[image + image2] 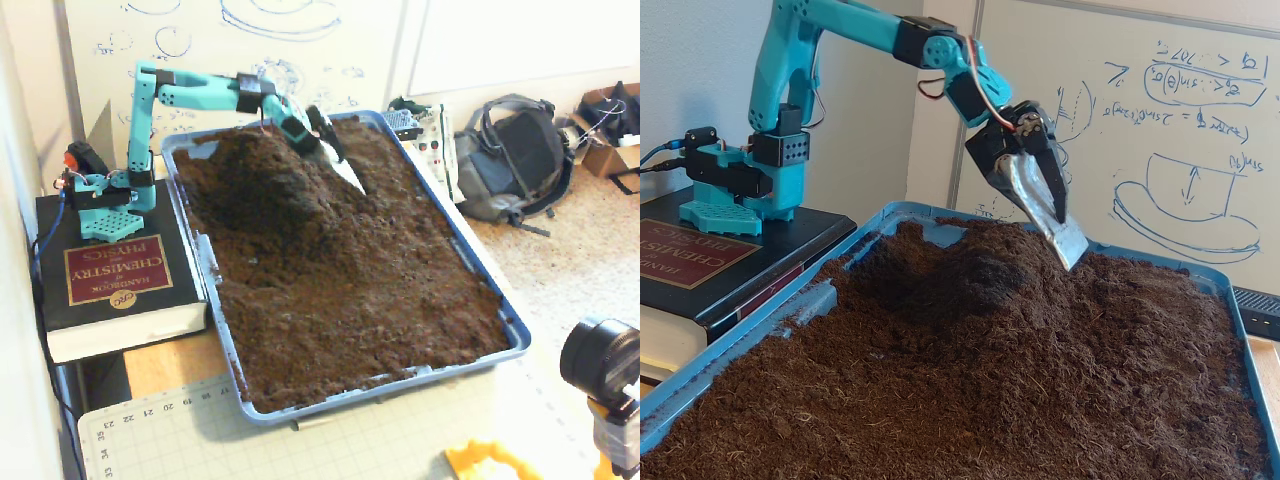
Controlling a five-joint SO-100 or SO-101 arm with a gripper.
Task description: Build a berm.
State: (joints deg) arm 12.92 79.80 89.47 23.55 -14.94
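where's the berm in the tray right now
The berm rises at the tray's far left end in the fixed view from above, nearest the arm's base, with the gripper raised just right of it.

On the book (120, 280) under the arm's base you can read "HANDBOOK OF CHEMISTRY AND PHYSICS", upside down. Your cutting mat (250, 440) shows ruler numbers 19 to 23. Some of the whiteboard (1160, 130) scribbles are legible.

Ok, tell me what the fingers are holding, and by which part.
A flat metal scoop blade, clamped at its upper end by the gripper; its tip hangs clear above the soil.
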